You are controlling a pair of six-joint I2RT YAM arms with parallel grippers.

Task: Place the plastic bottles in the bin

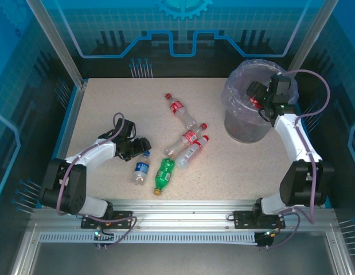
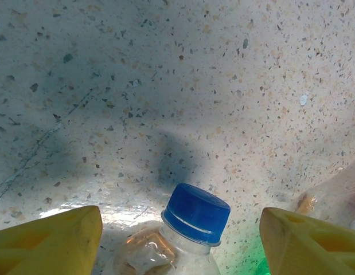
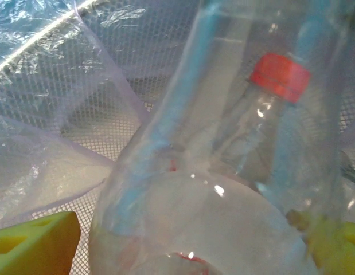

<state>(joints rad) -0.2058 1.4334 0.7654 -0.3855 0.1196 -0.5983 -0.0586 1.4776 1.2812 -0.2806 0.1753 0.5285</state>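
Blue-capped bottle [image 2: 194, 220]: body cut off at bottom edge. Left gripper [image 2: 180, 235]: only yellow fingertips in frame. Near clear bottle [image 3: 183, 223]: blurred, both ends cut off; right gripper [image 3: 191, 238] hold on it indeterminable. Red-capped bottle [image 3: 279, 77] behind: outline smeared

Top view: table [image 1: 108, 103] lit evenly from above, soft shadows cast beside the arms. Left wrist view: broad grey shadows thrown over the table, glare seen beside the blue-capped bottle [image 2: 194, 215]. Right wrist view: near bottle [image 3: 211, 217] blurred, small glints noted; bag [image 3: 45, 166] washed pale.
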